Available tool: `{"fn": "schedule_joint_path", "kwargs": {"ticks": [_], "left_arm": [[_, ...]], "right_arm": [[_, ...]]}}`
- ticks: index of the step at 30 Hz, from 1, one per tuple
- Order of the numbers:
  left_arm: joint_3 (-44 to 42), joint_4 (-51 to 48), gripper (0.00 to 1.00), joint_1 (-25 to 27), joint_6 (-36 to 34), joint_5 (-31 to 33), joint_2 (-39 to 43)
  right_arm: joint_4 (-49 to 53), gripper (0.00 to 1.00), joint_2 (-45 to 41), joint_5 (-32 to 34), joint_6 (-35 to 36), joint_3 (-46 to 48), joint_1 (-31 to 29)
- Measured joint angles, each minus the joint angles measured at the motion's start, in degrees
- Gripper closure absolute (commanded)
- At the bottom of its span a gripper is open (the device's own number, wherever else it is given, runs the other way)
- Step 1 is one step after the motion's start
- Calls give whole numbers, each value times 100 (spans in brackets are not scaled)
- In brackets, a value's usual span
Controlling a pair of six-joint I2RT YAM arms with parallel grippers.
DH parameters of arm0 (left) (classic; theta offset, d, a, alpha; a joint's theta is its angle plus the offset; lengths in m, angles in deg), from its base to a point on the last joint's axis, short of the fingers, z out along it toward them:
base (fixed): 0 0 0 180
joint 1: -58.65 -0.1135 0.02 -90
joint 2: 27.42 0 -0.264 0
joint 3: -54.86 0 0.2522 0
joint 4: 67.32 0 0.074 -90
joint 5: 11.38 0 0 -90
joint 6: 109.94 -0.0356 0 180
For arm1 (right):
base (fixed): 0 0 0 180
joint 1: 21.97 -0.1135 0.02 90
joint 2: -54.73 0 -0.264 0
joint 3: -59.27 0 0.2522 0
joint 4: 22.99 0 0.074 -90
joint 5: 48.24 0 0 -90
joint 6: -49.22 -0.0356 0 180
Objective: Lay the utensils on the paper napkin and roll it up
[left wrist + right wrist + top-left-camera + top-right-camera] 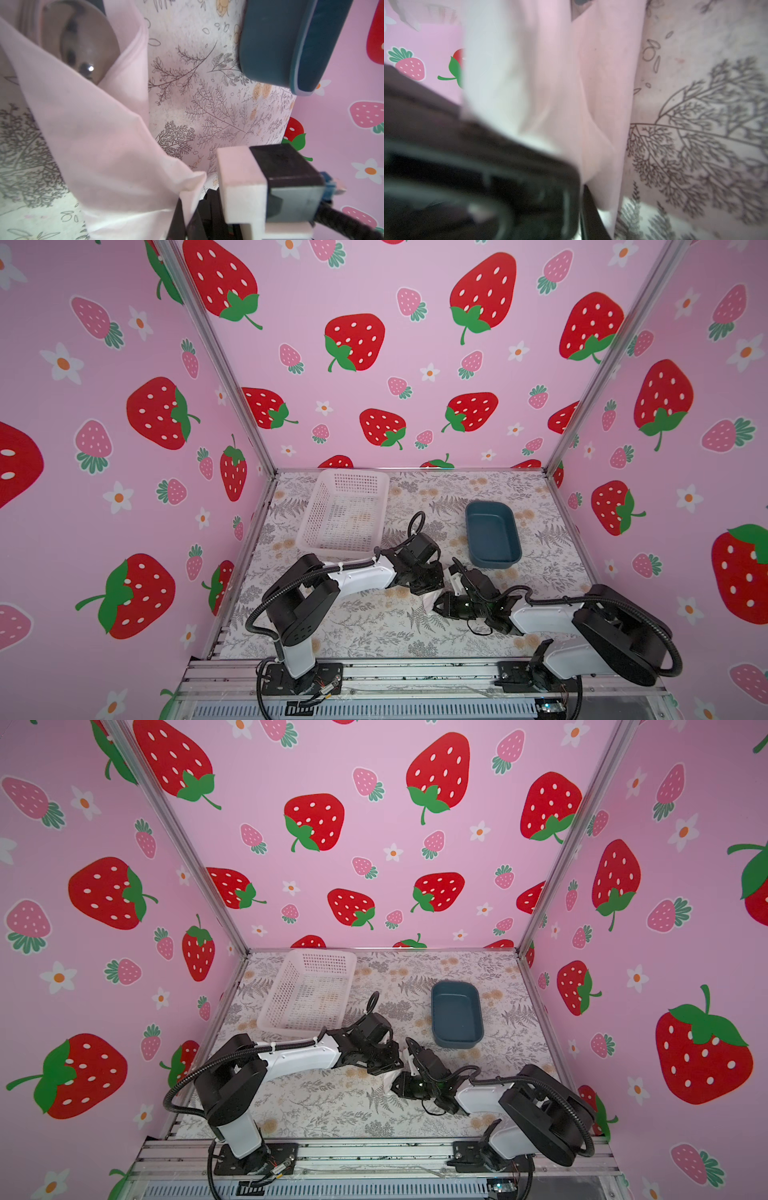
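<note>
The paper napkin point(108, 145) lies folded over the utensils. A silvery spoon bowl point(89, 41) shows at its open end. My left gripper point(188, 207) is shut on a napkin corner, the paper pinched between its dark fingers. In both top views the two grippers meet mid-table over a small white patch of napkin point(430, 600) point(389, 1078), the left gripper point(426, 587) just behind the right gripper point(438, 606). In the right wrist view a napkin fold point(593, 104) runs down beside one dark finger point(589, 209). A blurred black mass hides the rest of those jaws.
A white perforated basket point(316, 506) stands at the back left. A dark blue tray point(492, 535) point(270, 41) sits at the back right, close behind the grippers. The flowered tabletop is walled in by pink strawberry panels.
</note>
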Motion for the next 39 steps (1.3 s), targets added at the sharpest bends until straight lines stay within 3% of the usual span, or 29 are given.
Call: {"fn": "schedule_joint_path", "kwargs": {"ticks": [9,30,39], "left_arm": [[0,4,100,0,0,4,0],[85,129,100,72,57,-4,-302],[131,192,100,85,87,-4,-352]], "right_arm": [[26,84,-560,37,-98,330,146],[-260,85,-111,-59,-125,398,173],[-57,78,-352,-20,-129,398,173]]}}
